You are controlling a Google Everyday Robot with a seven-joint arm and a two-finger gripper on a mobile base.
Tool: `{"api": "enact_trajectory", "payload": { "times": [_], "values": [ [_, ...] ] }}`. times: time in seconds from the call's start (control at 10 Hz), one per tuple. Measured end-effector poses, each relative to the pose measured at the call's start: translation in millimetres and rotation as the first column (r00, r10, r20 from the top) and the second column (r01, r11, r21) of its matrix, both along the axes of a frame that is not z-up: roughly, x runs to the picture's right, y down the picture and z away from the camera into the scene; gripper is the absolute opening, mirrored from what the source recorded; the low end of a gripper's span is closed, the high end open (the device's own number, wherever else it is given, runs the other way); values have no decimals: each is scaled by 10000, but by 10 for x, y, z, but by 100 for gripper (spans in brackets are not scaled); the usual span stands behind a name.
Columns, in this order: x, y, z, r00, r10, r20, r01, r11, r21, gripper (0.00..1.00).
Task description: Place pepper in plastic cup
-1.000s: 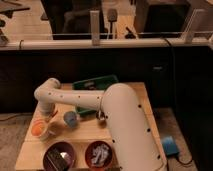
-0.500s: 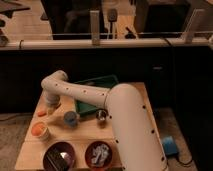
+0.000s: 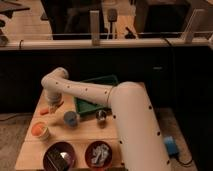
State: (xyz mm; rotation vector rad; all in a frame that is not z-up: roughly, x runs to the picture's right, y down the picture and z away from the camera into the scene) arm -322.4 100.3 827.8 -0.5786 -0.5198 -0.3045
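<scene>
The pepper (image 3: 45, 110), thin and orange-red, is held in my gripper above the wooden table (image 3: 90, 134) near its left edge. The small light-blue plastic cup (image 3: 70, 118) stands upright to the right of it, in front of the green tray. My gripper (image 3: 53, 103) hangs down from the white arm's wrist, closed around the pepper and to the left of the cup. The arm hides part of the table behind it.
A green tray (image 3: 92, 102) sits at the back of the table. An orange-and-cream cup (image 3: 40, 130) stands front left. Two dark red bowls (image 3: 60, 156) (image 3: 100, 154) sit at the front edge. A small metallic object (image 3: 101, 116) lies by the tray.
The arm's wrist has swung from the front left of the table toward the back. Between the last two frames it barely moved.
</scene>
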Motion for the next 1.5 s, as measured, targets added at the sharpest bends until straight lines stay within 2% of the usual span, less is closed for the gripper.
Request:
{"api": "enact_trajectory", "payload": {
  "times": [0.2,0.6,0.8,1.1,1.5],
  "values": [
    [141,-3,-111,10000,-34,-83,35,10000,76,0],
    [583,37,-460,9999,-165,-17,166,9996,234,0],
    [674,113,-582,9992,-335,229,331,9993,183,0],
    [920,200,-592,9991,-261,345,259,9996,73,0],
    [998,265,-519,9992,-256,309,255,9997,47,2]
  ]
}}
